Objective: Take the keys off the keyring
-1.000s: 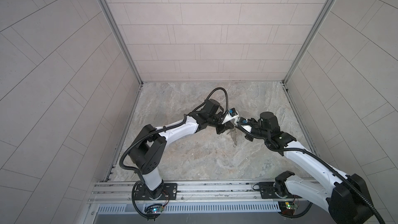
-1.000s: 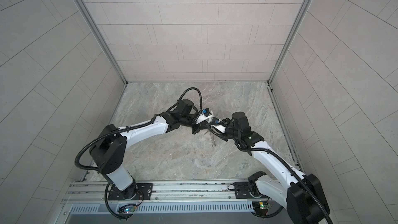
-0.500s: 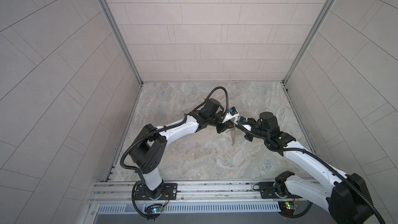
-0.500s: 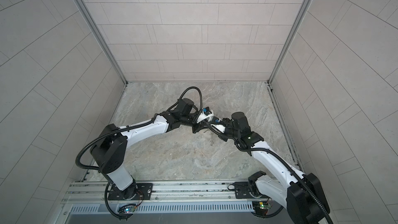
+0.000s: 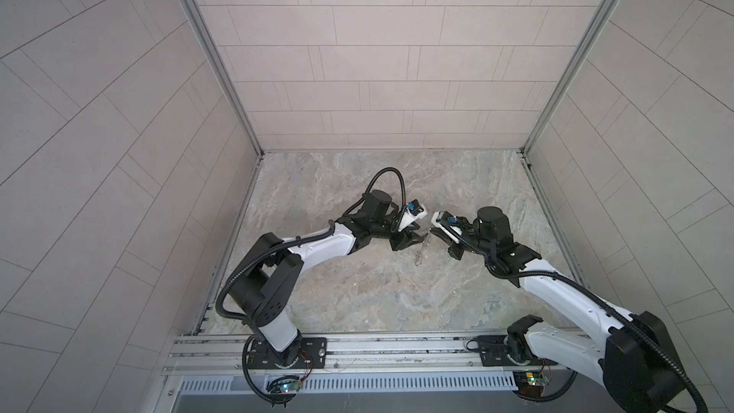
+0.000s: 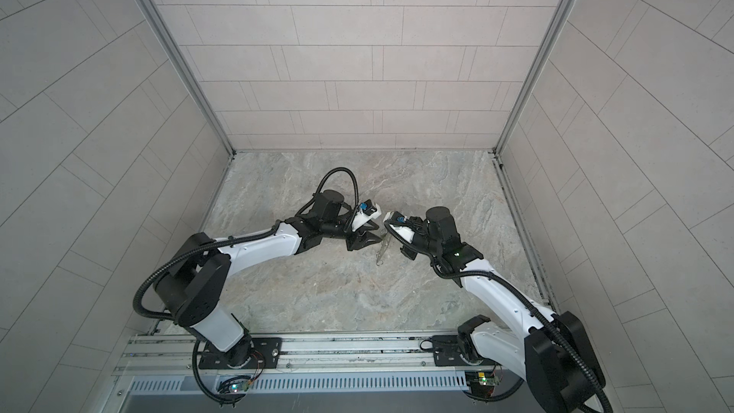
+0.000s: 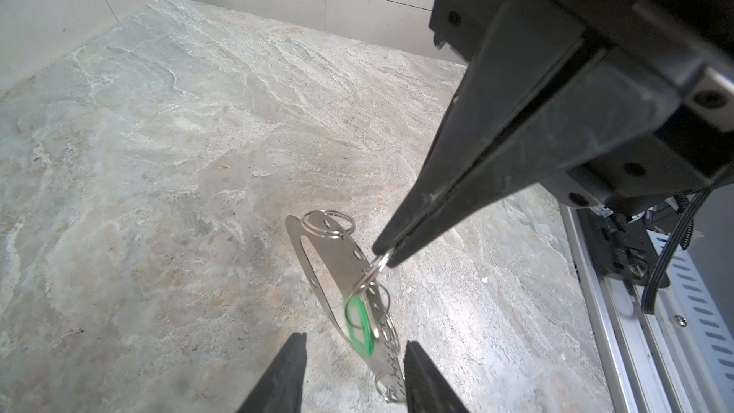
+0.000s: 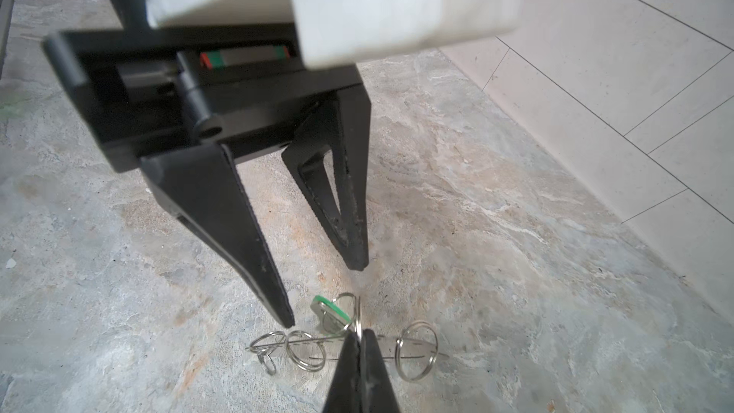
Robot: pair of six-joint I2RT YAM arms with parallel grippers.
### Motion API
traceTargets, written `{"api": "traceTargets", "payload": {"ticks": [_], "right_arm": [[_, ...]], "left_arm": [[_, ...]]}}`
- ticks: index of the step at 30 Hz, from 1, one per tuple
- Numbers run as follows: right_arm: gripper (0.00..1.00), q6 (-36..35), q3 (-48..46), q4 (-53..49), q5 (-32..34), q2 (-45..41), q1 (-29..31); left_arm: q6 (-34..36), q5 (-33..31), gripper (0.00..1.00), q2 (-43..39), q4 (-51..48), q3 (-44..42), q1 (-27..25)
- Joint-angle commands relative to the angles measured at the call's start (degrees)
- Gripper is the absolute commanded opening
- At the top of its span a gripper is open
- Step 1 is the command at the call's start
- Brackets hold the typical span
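**Keyring held up by one arm, the other arm open around the green key**

My right gripper [image 7: 383, 258] is pinched together on one wire loop [image 7: 371, 272] of the keyring [image 7: 329, 248]. The flat grey plate hangs from that loop, tilted, above the marble table [image 7: 159, 152]. My left gripper [image 7: 354, 341] has its jaws apart, one fingertip on each side of the hanging plate's lower end. The green key [image 7: 359, 321] dangles against the plate from the loop I am pinching, just beyond my left fingertips, and nothing grips it.

I judge this to be the step of taking hold of the key: the keyring is steadied and the key is not yet off. The next move calls for closing my left jaws on the green head alone, not on the plate or the loops beside it, then working the key round its loop while my right grip stays firm.

In both top views the keyring [image 5: 422, 250] is only a thin sliver between the arms. The key's metal end is hidden behind its green head. I cannot tell whether any other key remains.
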Motion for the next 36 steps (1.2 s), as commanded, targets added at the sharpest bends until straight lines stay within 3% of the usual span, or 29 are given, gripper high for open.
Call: {"api": "traceTargets", "payload": {"ticks": [1,7,11,16,26,29,32,34,36], "right_arm": [[0.0,2.65,0.84,3.39,-0.61,-0.1,0.55],[0.0,4.28,0.81,4.53,-0.39,-0.58,0.78],[0.0,4.33,1.1,4.18,-1.25,-1.05,0.74],[0.0,2.74,2.32,1.51,-2.61,-0.72,0.64],[0.0,2.79,2.5,0.52,-4.98,-0.46,0.18],[0.0,2.66,4.49,-0.05,-6.72,-0.3,-0.35],[0.0,1.59,4.95,-1.59,-7.63,-0.12,-0.7],[0.0,0.24,5.58,-3.52,-7.64,0.08,-0.83],[0.0,-0.23,5.76,-4.06,-7.72,0.16,-0.98]], "left_arm": [[-2.83,2.04,0.48,-1.09,6.39,-1.39,-0.33],[-2.86,1.19,0.46,-1.35,8.2,-3.16,-1.09],[0.3,-3.68,0.4,-1.15,5.99,-2.77,-1.75],[3.18,-4.7,0.28,-1.42,5.59,-2.62,-1.98],[6.83,-8.14,0.21,-2.6,4.32,-2.39,-2.59],[7.78,-8.65,0.11,-3.19,3.4,-2.47,-2.6],[8.89,-9.67,0.14,-3.89,1.98,-2.08,-2.57],[9.56,-10.35,0.36,-4.63,0.16,-1.63,-2.56],[10.59,-10.88,0.4,-5.52,-1.31,-1.45,-2.54]]}}
